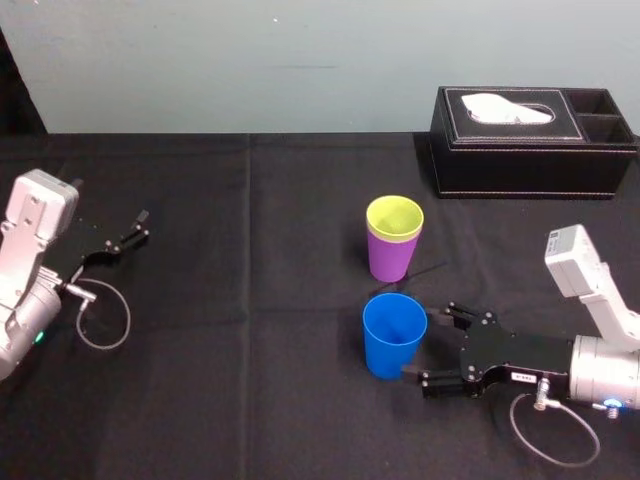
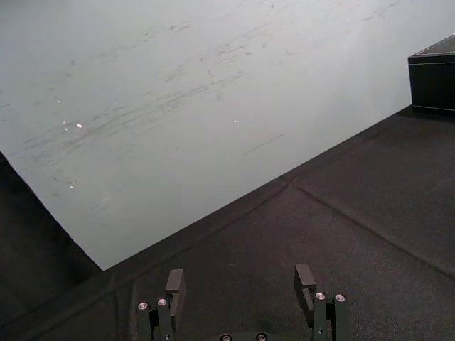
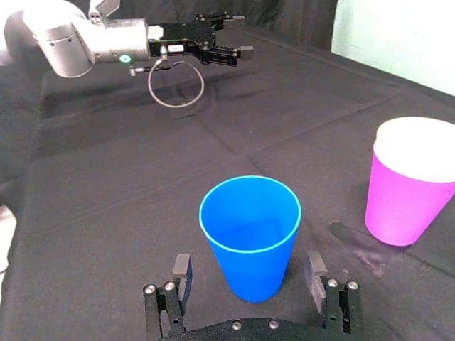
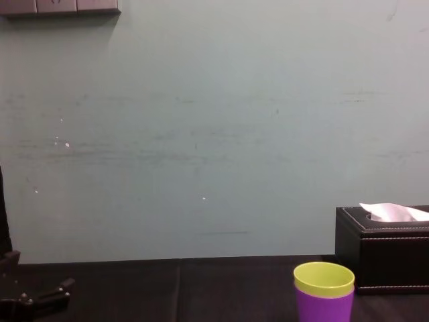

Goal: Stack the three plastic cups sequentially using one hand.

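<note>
Finding the yellow-green cup (image 1: 394, 218) already nested inside the purple cup (image 1: 390, 262), just right of centre in the head view, and so judging two of the three stacked. Finding the blue cup (image 1: 392, 338) standing upright just below that pair, near it but not touching, mouth up. Probably placing it that way for lifting straight onto the stack.

Reaching in from the lower right of the head view with the right gripper (image 1: 420, 342), low over the black tablecloth (image 1: 250, 380). Holding the jaws spread wide at the height of the cup's lower half, apparently for taking the wall low without tipping it. Bringing the two jaws up to the blue cup, one toward each side. Showing a gap on both sides in the right wrist view, so not yet clamping.

Resting the left gripper (image 1: 128, 235) at the left edge of the head view, well apart from every cup. Holding its jaws apart on nothing, fitting a one-handed job.

Leaving the black tissue box (image 1: 530, 150) at upper right, out of the working path.
</note>
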Motion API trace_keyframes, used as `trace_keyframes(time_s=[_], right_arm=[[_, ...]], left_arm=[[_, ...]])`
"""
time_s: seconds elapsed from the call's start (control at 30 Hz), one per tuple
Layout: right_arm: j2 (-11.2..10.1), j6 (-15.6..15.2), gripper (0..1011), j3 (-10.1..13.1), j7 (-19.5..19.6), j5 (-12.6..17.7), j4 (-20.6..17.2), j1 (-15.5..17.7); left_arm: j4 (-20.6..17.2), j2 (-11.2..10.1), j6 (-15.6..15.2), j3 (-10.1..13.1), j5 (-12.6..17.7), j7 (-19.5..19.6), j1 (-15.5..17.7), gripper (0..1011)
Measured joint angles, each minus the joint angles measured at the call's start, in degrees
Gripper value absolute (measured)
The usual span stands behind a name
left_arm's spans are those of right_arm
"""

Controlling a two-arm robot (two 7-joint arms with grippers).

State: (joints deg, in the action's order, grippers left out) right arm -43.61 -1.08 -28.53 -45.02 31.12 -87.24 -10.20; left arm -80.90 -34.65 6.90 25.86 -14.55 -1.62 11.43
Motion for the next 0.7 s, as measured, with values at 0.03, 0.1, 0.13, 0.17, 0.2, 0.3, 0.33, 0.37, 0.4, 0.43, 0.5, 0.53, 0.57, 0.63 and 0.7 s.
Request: trace_keyframes(time_s=[0.03,0.1,0.13,0.17,0.2,0.3,0.33,0.37,0.4,0.43,0.5,0.53,0.57,0.63,0.7], right_arm=[[0.1,0.0,1003,-0.1,0.1,0.0,0.1,-0.1],[0.4,0.0,1003,-0.6,0.3,-0.3,0.2,-0.5],[0.6,0.0,1003,-0.9,0.4,-0.6,0.2,-0.7],[0.7,0.0,1003,-1.1,0.4,-0.7,0.3,-0.8],[0.8,0.1,1003,-1.2,0.5,-0.9,0.3,-1.0],[1.3,0.1,1003,-1.7,0.8,-1.4,0.5,-1.6],[1.5,0.1,1003,-1.9,0.9,-1.5,0.7,-1.8],[1.7,0.1,1003,-2.0,1.0,-1.6,0.8,-2.0],[1.8,0.1,1003,-2.0,1.1,-1.6,0.9,-2.1],[2.1,0.0,1003,-2.1,1.3,-1.8,1.1,-2.3],[2.4,-0.1,1003,-2.2,1.6,-1.8,1.3,-2.5],[2.6,-0.2,1003,-2.3,1.7,-1.9,1.5,-2.7],[2.6,-0.2,1003,-2.3,1.7,-1.9,1.5,-2.7],[3.0,-0.3,1003,-2.5,2.0,-2.0,1.7,-3.0],[3.4,-0.4,1003,-2.7,2.2,-2.2,2.0,-3.2]], left_arm=[[0.0,0.0,0.0,0.0,0.0,0.0,0.0,1011],[0.0,0.0,0.0,0.0,0.0,0.0,0.0,1011],[0.0,0.0,0.0,0.0,0.0,0.0,0.0,1011],[0.0,0.0,0.0,0.0,0.0,0.0,0.0,1011],[0.0,0.0,0.0,0.0,0.0,0.0,0.0,1011],[0.0,0.0,0.0,0.0,0.0,0.0,0.0,1011],[0.0,0.0,0.0,0.0,0.0,0.0,0.0,1012],[0.0,0.0,0.0,0.0,0.0,0.0,0.0,1011],[0.0,0.0,0.0,0.0,0.0,0.0,0.0,1011],[0.0,0.0,0.0,0.0,0.0,0.0,0.0,1011],[0.0,0.0,0.0,0.0,0.0,0.0,0.0,1011],[0.0,0.0,0.0,0.0,0.0,0.0,0.0,1011],[0.0,0.0,0.0,0.0,0.0,0.0,0.0,1011],[0.0,0.0,0.0,0.0,0.0,0.0,0.0,1011],[0.0,0.0,0.0,0.0,0.0,0.0,0.0,1011]])
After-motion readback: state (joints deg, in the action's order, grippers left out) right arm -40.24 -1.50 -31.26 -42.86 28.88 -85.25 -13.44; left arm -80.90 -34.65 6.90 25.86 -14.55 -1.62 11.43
